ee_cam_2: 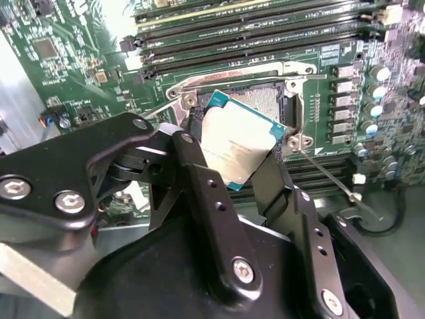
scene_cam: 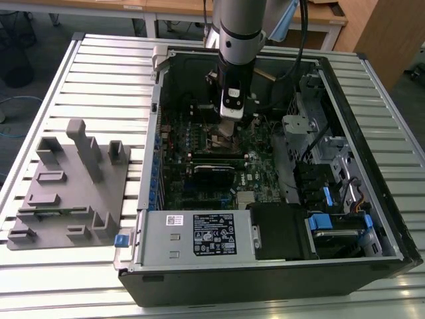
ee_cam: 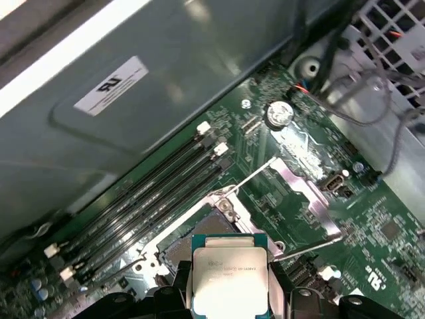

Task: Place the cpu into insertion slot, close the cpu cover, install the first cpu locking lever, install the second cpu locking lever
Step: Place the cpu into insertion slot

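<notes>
Claw (ee_cam_2: pixel 234 166) clamped on cpu (ee_cam_2: pixel 247 129), 1 finger (ee_cam_2: pixel 192 174) each side of chip. Slot (ee_cam_2: pixel 264 101) just beyond claw tips, uncovered; cpu held over it, not seated. Cover (ee_cam: pixel 309 199) flipped open on far side of slot from claw. Lever wire (ee_cam_2: pixel 325 175) loose nr claw's finger. Claw down inside pc case (scene_cam: pixel 372 199), case on counter (scene_cam: pixel 86 80).
</notes>
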{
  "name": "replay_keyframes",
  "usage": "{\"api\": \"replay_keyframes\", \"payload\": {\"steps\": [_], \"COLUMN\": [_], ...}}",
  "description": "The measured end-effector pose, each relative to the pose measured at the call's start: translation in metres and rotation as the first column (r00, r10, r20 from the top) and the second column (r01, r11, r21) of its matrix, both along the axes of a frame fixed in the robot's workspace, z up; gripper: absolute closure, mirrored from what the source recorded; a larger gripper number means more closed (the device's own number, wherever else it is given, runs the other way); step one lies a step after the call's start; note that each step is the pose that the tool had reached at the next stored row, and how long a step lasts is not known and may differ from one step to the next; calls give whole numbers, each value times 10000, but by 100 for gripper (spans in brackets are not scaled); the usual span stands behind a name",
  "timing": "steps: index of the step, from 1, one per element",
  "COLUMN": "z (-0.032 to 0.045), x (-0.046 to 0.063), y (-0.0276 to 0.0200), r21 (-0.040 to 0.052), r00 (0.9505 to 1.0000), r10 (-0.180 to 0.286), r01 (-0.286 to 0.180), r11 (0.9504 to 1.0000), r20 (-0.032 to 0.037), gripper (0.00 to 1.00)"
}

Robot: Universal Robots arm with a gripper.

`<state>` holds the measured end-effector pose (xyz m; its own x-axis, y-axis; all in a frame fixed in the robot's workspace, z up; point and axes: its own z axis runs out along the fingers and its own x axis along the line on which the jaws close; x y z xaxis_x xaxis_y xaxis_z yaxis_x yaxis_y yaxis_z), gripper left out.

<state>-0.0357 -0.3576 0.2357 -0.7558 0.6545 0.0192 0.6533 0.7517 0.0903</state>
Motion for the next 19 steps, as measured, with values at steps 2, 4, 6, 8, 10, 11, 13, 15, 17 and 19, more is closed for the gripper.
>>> {"api": "replay_keyframes", "payload": {"steps": [2, 4, 6, 8, 10, 11, 13, 15, 17, 19], "z": [0, 0, 0, 0, 0, -1, -1, -2, -2, -2], "x": [0, 0, 0, 0, 0, 0, 0, 0, 0, 0], "y": [0, 0, 0, 0, 0, 0, 0, 0, 0, 0], "r21": [0, 0, 0, 0, 0, 1, 0, 1, 0, 0], "r00": [10000, 10000, 10000, 10000, 10000, 9998, 9992, 9976, 9956, 9953], "r10": [-37, -40, -42, -44, -91, -176, -412, -690, -936, -968], "r01": [37, 40, 42, 44, 91, 176, 412, 690, 936, 968], "r11": [10000, 10000, 10000, 10000, 10000, 9998, 9992, 9976, 9956, 9953], "r20": [0, 0, 0, 0, 1, 1, 1, 0, 0, 0], "gripper": [46, 46, 46, 46, 46, 46, 46, 46, 46, 46]}}
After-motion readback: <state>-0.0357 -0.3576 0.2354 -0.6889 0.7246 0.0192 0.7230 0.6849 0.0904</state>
